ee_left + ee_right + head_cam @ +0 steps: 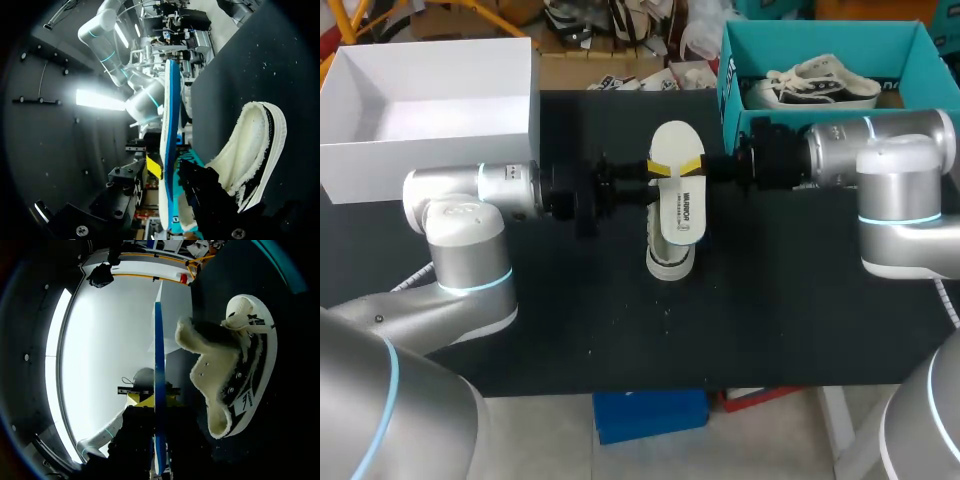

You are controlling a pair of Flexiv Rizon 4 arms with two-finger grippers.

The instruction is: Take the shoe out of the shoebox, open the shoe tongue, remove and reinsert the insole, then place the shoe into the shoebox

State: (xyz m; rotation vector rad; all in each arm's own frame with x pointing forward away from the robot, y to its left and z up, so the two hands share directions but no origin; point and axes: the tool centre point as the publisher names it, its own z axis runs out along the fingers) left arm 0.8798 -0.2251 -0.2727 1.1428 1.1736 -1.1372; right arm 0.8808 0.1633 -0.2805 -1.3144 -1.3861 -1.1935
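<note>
Table (790, 320): white box (420, 165) at 10 o'clock, teal box (732, 100) at 2. Shoe (670, 262) lies at centre, outside both. Insole (678, 200) hangs above it, clamped by my right gripper (694, 166) from 3, my left gripper closing on it from 9.

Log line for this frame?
insole out, held over shoe | left end effector: closing on insole | right end effector: shut on insole

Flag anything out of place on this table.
The insole is out of the shoe, held above it by the right gripper alone. The shoe sits on the table, outside the teal shoebox. Nothing looks spilled or damaged.
</note>
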